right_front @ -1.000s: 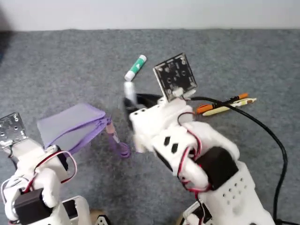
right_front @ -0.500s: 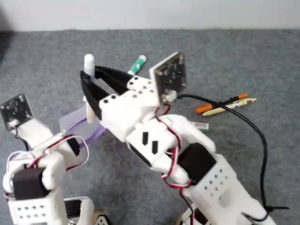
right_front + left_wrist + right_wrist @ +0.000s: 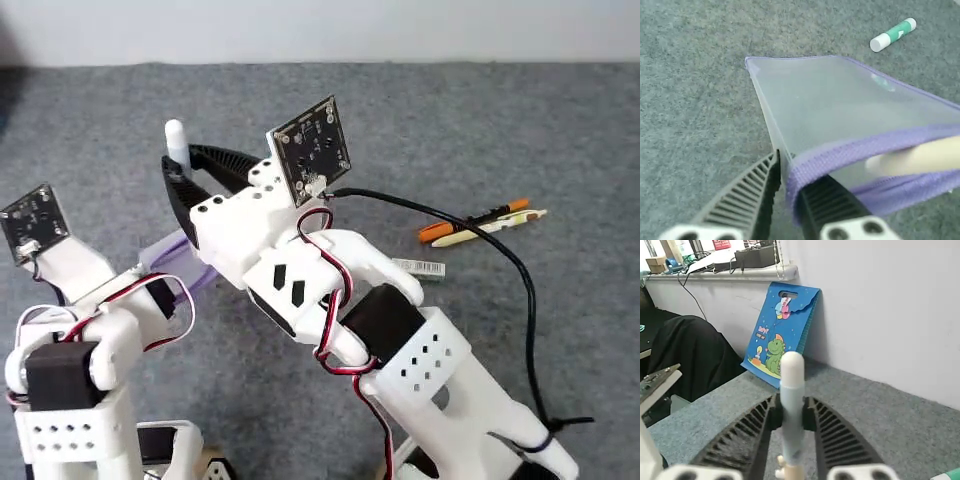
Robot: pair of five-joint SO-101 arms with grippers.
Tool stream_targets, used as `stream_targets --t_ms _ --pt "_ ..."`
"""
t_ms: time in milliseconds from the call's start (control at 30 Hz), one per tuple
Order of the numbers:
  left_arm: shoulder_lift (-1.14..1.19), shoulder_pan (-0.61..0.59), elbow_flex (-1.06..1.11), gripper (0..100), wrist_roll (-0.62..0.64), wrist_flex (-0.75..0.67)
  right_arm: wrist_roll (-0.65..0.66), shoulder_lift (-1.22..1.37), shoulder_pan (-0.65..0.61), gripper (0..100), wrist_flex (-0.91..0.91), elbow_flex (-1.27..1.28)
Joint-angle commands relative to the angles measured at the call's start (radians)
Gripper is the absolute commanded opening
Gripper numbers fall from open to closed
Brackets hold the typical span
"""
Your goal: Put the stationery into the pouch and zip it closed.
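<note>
**Right jaws:** closed on a white pen (image 3: 177, 138) (image 3: 791, 385), gripped about mid-barrel. The pen stands upright, its rounded cap clear above the jaw tips. In the high view this grip sits at roughly 10 o'clock on the bench (image 3: 520, 130).

**Left jaws:** narrow, pinching the purple zip edge of the pouch (image 3: 840, 100) (image 3: 172, 250) near one corner. The pouch body is clear plastic and extends away from the jaws over the bench, at about 9 o'clock in the high view. A pale barrel shows at the pouch's mouth, between the two purple edges.

**Loose stationery:**
- A green glue stick (image 3: 892, 35) lies on the bench beyond the pouch, apart from it.
- An orange pen (image 3: 470, 222) and a yellow pencil (image 3: 492, 233) lie side by side at 3 o'clock, well apart from both jaws.
</note>
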Motion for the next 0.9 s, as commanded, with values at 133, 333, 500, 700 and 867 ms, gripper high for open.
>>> stream_targets --t_ms 133,333,500,700,867 --pt "0.005 0.008 -0.047 1 0.028 0.003 0.012 -0.045 -0.004 16.5 0.053 -0.017" --pt "0.005 0.003 -0.047 1 0.028 0.003 0.014 -0.130 0.051 11.4 0.150 -0.018" --pt "0.002 0.003 -0.047 1 0.043 0.002 0.012 -0.145 0.262 2.5 0.361 -0.018" --pt "0.000 0.006 -0.050 1 0.046 -0.003 0.048 -0.031 0.493 2.8 0.591 -0.018" --pt "0.000 0.003 -0.050 1 0.044 -0.005 0.241 0.176 0.579 3.1 0.720 -0.018"
